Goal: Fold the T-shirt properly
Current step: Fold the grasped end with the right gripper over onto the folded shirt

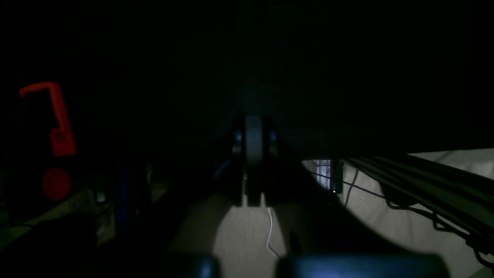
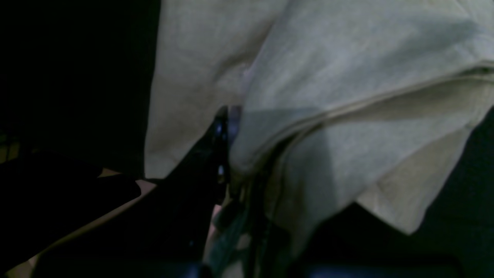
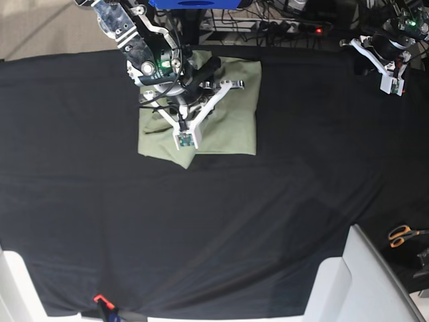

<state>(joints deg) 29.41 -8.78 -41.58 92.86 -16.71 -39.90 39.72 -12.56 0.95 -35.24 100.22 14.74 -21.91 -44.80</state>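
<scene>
While gripped, T-shirt [image 3: 231, 111] lies folded.

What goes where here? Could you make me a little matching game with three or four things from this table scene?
Things:
1. T-shirt
2. scissors
3. left gripper
4. tablecloth

Descriptions:
A. orange handles, beside the table
B. black, covering the table
C. folded, under the right arm
D. parked at a far table corner

Pairs: 1-C, 2-A, 3-D, 4-B
</scene>
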